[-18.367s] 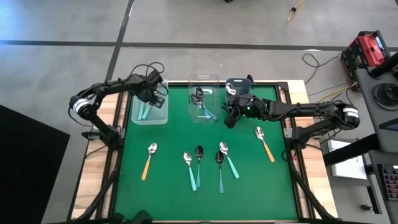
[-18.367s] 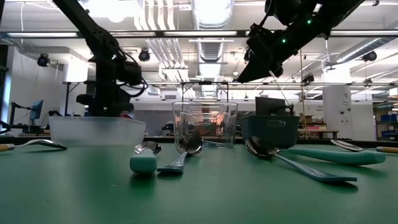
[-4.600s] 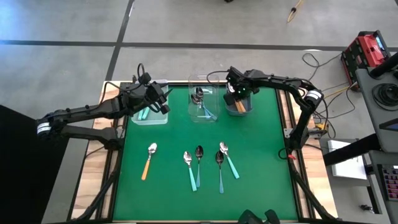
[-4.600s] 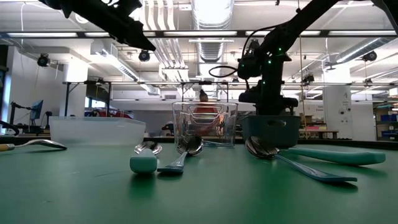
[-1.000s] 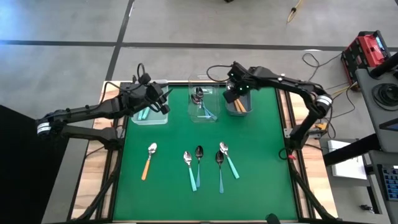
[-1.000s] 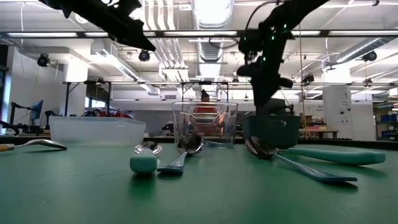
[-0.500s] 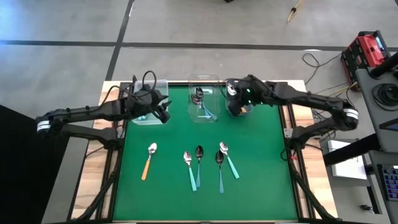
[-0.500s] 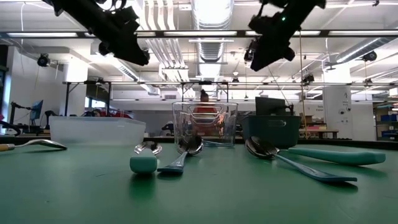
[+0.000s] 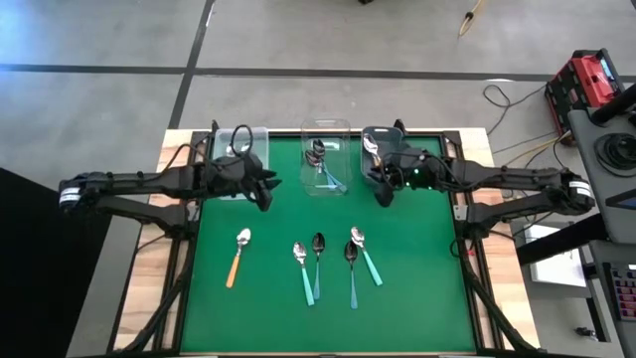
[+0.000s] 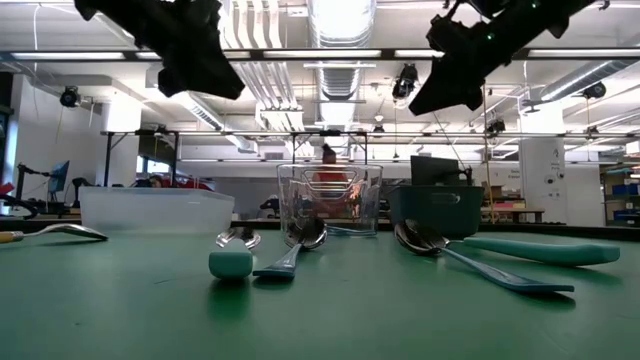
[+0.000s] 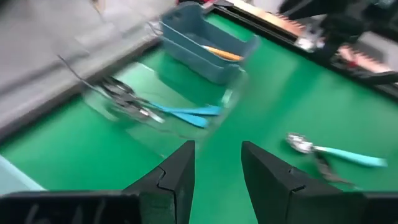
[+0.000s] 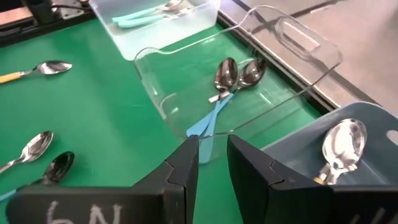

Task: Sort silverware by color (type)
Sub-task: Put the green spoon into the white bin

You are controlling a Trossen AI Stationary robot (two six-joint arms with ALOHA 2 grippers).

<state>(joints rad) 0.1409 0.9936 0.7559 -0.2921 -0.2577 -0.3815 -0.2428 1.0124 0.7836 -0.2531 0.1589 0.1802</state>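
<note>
Several spoons lie flat on the green mat near its front. One has an orange handle (image 9: 237,257); the others have mint (image 9: 303,270) or blue-teal (image 9: 365,254) handles. More spoons lie in the left clear bin (image 12: 155,12), the middle clear bin (image 9: 326,164) and the grey bin (image 9: 383,141). My left gripper (image 9: 264,196) hovers open over the mat, just in front of the left bin. My right gripper (image 9: 384,196) hovers open in front of the grey bin. In the wrist views nothing lies between the left fingers (image 11: 177,171) or the right fingers (image 12: 185,163).
The three bins stand in a row along the mat's far edge. The mat ends at wooden strips on the left and right sides (image 9: 179,249). Bare green mat (image 9: 417,268) stretches between the bins and the loose spoons, and to the right of them.
My right gripper has drawn back from above the grey bin toward the near edge and turned; it now hangs over the mat in front of that bin. My left gripper has shifted from the left bin toward the near edge and rolled. No spoon has moved.
</note>
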